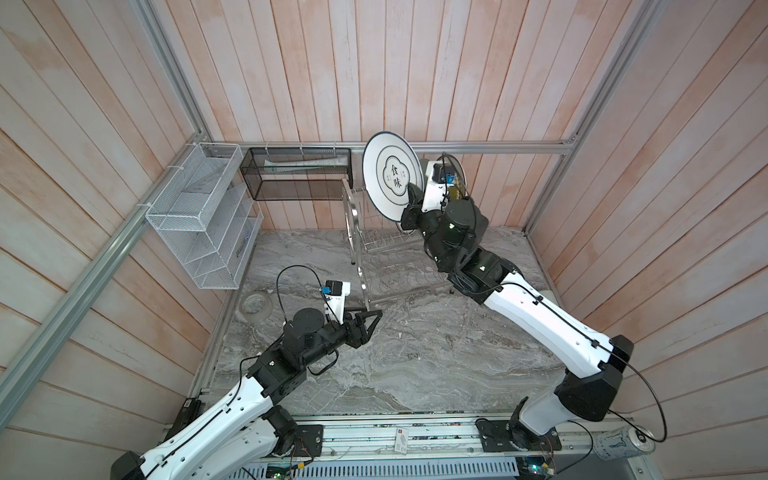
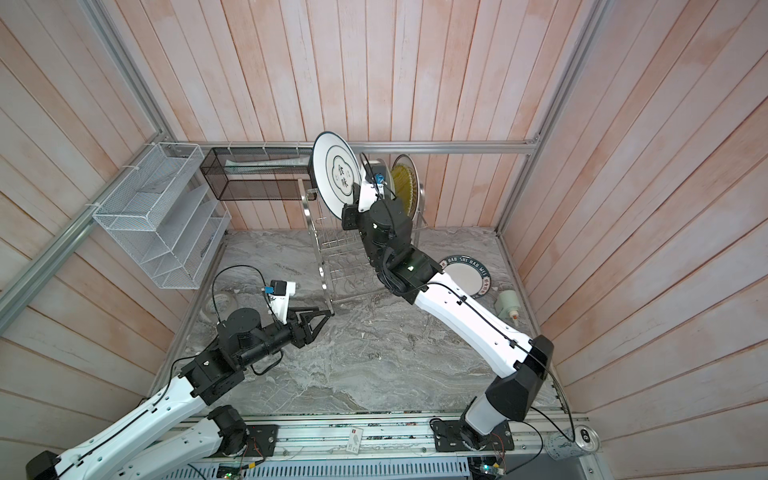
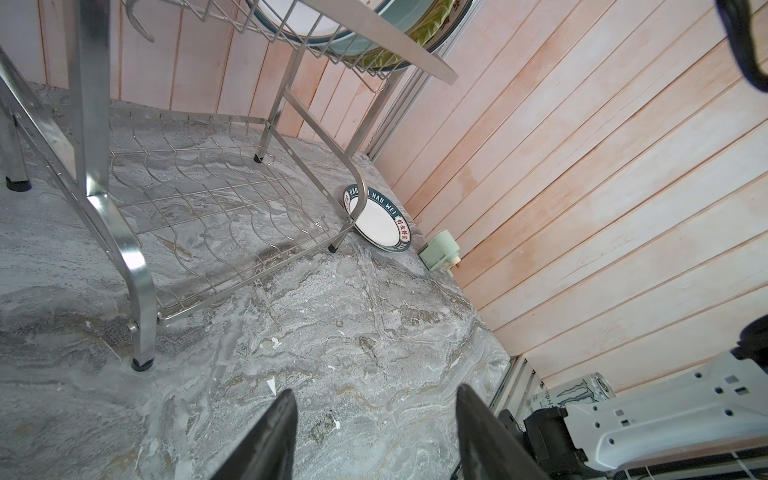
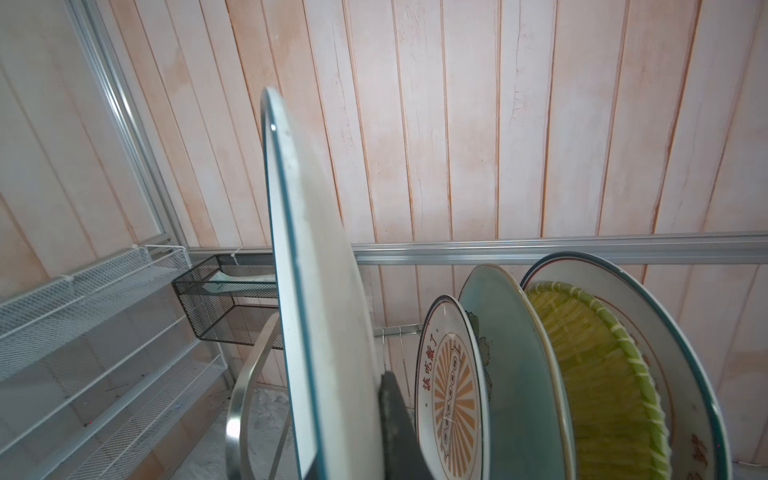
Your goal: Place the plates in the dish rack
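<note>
The cloud-outline plate [image 1: 390,183] is white with a thin dark-green rim, a dark cloud outline and black characters in the middle. The sunburst plate [image 4: 451,395] is white with orange rays and red characters. The pale green plate [image 4: 511,353] has a dark leaf-like pattern on the side that shows, and the woven-look plate [image 4: 598,374] is yellow-green. The lettered plate [image 2: 467,274] is white, with white letters on its dark-green rim. The dish rack [image 3: 89,124] is shiny silver, and the surface [image 1: 415,353] is grey, veined like marble

Right gripper [image 1: 411,198] raised, clamped, left gripper [image 1: 372,314] low, parted
</note>
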Action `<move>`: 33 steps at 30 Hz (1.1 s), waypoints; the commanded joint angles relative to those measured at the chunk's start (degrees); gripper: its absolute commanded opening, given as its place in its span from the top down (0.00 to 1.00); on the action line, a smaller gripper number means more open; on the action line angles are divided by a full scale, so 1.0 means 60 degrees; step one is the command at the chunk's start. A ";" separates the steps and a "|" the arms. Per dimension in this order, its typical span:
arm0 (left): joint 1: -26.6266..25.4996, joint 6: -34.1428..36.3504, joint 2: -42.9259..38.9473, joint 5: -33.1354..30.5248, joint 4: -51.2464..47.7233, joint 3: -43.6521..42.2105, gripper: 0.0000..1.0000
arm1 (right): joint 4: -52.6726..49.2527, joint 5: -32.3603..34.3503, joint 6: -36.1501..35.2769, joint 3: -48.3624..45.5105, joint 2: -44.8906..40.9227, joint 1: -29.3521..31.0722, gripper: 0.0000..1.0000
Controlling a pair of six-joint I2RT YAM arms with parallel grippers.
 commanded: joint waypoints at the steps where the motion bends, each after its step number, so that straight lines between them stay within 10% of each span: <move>1: -0.0041 0.0003 -0.0073 0.0020 -0.0004 0.0130 0.38 | 0.0088 0.1577 -0.0760 0.0851 0.0411 0.0283 1.00; 33: -0.0050 -0.0290 -0.0293 -0.0084 -0.0060 -0.0229 0.38 | -0.2883 0.3378 -0.0897 0.5001 0.3956 0.0354 1.00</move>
